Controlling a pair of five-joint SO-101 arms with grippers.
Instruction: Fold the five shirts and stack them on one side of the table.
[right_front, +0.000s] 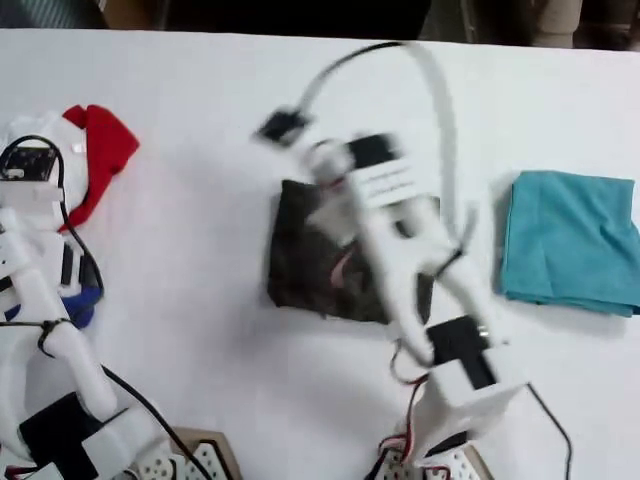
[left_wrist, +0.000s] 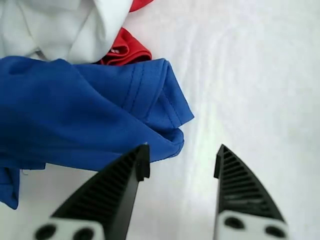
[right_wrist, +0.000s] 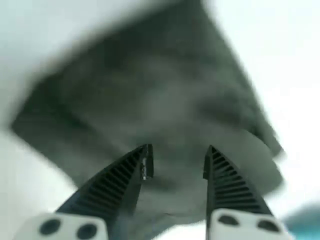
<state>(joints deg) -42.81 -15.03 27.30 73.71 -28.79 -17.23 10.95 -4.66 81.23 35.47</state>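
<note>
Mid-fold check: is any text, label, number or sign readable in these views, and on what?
Nothing reads legibly.
On the right arm, a white bracket: dark lines of blurred holes, no print.
On the red shirt, a small tag: too small to read.
On the dark shirt, blue shirt and teal shirt: no print visible.
</note>
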